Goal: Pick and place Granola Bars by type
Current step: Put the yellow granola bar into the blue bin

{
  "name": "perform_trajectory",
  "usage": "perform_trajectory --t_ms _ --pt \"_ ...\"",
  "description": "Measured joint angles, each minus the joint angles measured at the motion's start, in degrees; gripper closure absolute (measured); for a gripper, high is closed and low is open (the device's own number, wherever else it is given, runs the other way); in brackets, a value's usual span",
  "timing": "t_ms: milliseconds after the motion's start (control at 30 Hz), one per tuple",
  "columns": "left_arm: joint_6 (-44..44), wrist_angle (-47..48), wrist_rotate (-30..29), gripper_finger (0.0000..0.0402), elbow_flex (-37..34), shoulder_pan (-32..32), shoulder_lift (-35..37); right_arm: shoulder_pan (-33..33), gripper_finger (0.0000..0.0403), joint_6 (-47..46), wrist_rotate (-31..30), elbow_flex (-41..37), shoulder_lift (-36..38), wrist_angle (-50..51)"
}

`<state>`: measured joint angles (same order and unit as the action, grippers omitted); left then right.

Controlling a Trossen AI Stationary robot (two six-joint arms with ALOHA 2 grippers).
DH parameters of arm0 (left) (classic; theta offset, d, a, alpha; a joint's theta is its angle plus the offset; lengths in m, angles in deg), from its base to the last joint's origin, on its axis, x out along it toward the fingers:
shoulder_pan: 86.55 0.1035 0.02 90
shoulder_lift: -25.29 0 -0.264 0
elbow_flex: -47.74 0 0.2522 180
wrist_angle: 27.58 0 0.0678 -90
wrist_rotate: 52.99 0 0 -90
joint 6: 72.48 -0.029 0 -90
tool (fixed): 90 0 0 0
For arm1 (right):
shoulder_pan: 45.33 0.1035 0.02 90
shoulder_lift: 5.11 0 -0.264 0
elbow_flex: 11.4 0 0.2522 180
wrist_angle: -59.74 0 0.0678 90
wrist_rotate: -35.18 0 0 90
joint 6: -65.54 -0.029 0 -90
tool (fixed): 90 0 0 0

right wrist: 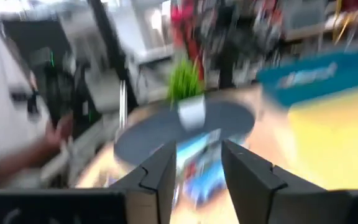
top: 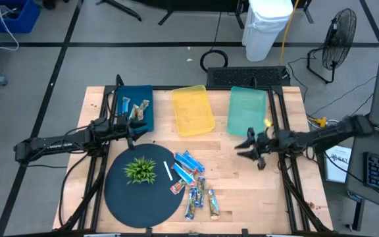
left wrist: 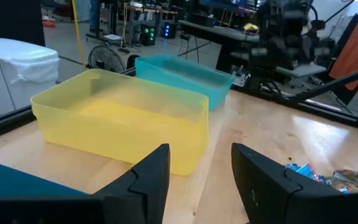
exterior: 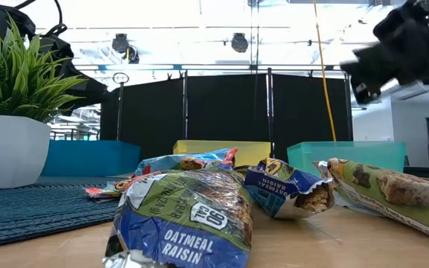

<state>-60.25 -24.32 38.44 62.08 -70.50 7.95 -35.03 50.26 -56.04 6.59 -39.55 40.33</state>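
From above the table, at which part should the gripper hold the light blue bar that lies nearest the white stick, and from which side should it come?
The light blue bar lies flat and slanted beside the white stick. Probably best to descend from straight above and close across its narrow width at mid-length, fingers turned square to its long axis. The open right gripper is nearer; other bars crowd its near side.

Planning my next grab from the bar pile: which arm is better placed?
Probably the right. Its end effector hangs open over bare table, facing the pile, and its wrist view frames the bars. The left end effector, also open, sits by the blue bin, facing the yellow bin.
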Motion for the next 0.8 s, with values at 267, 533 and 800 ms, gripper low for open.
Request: perform_trajectory --t_ms 267,533,800 --pt "0.00 -0.02 -0.02 0.0220 0.00 -0.01 0.00 16.69 0.0368 8.72 -6.22 12.03 -27.63 -6.83" --pt "0.02 -0.04 -0.02 0.0227 0.00 -0.02 0.00 24.42 0.0402 8.99 -6.44 25.74 -53.07 -7.80" --pt "0.02 -0.09 -0.02 0.0223 0.02 0.00 0.00 27.52 0.0403 5.20 -6.27 36.65 -69.70 -12.20"
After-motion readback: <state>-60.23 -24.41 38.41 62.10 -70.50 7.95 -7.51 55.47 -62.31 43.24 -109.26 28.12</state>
